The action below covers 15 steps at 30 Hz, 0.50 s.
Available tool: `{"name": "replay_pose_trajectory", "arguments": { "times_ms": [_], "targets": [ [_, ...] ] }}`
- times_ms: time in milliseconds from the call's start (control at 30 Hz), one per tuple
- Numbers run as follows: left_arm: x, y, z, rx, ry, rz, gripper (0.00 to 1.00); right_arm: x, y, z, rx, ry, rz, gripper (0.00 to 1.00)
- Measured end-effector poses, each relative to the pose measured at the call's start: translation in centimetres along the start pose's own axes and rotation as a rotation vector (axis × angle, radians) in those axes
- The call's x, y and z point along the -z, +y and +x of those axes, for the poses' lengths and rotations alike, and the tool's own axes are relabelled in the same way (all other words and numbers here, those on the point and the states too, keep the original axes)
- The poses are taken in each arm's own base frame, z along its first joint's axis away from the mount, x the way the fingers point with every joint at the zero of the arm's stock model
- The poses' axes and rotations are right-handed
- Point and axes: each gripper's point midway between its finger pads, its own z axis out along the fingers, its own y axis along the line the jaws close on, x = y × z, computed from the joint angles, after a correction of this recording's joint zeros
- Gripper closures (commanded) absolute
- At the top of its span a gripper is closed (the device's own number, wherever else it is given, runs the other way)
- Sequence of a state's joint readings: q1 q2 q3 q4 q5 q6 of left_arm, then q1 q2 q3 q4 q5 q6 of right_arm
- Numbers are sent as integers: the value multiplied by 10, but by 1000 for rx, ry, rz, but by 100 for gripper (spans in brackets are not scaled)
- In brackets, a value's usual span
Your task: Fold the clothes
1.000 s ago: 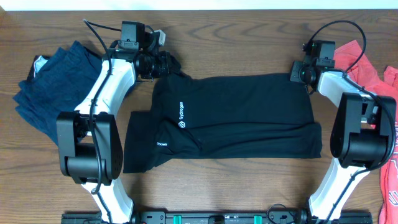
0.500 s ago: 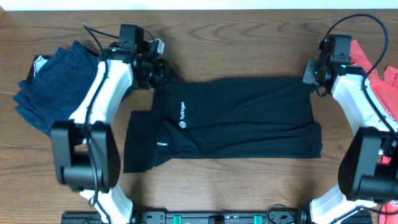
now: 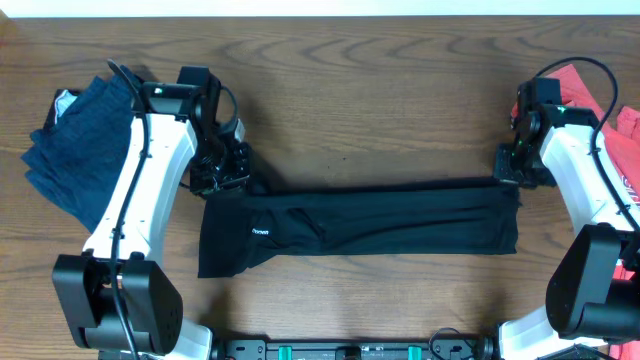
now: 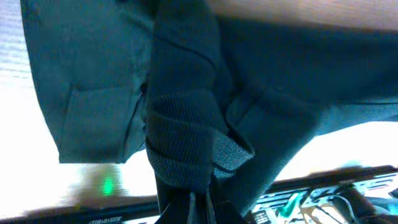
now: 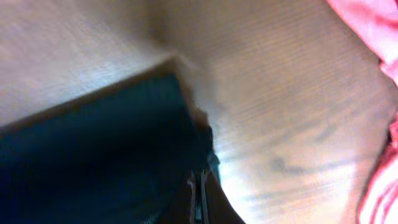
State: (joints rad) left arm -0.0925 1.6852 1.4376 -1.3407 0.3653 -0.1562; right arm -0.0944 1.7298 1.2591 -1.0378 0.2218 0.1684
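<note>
At the centre of the wooden table (image 3: pixel 380 90), the black T-shirt (image 3: pixel 400 225) now lies as a narrow band running from 9 to 3 o'clock. Over the past second I have drawn its 12 o'clock edge toward 6 o'clock, so the chest logo is folded out of sight and only a small line of white lettering (image 3: pixel 260 231) shows. The left gripper (image 3: pixel 225 178) is clamped on a bunched corner at the sleeve end. The right gripper (image 3: pixel 510 172) is pinched, as far as its blurred wrist view lets me tell, on the hem corner. I judge the lengthwise fold nearly laid, with release and a crosswise fold to come. A navy garment (image 3: pixel 70 150) waits at 9 o'clock, a red garment (image 3: pixel 625 130) at 3 o'clock.
</note>
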Motion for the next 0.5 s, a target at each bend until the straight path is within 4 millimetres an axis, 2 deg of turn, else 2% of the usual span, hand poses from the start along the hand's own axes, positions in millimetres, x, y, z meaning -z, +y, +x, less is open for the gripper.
{"name": "replay_pose_trajectory", "arguments": {
  "times_ms": [100,133,167,200,233,267,433,500],
  "targets": [
    [-12,8,9,14,42,-19,94,0,-4,5,1,21,20,99],
    [-18,11,14,22,65,-26,87,0,-5,8,3,32,24,99],
    [-22,14,18,22,82,-32,74,0,-6,11,4,42,29,98],
    [-26,16,21,22,96,-38,69,0,-6,14,7,53,33,92],
    [-30,20,25,30,112,-49,67,1,-7,16,5,63,36,78],
    [-32,23,28,35,123,-60,66,1,-8,19,4,77,42,69],
    [-33,33,33,41,139,-113,65,3,-14,35,27,142,67,67],
    [-33,34,32,40,138,-119,65,4,-15,39,30,156,70,62]
  ]
}}
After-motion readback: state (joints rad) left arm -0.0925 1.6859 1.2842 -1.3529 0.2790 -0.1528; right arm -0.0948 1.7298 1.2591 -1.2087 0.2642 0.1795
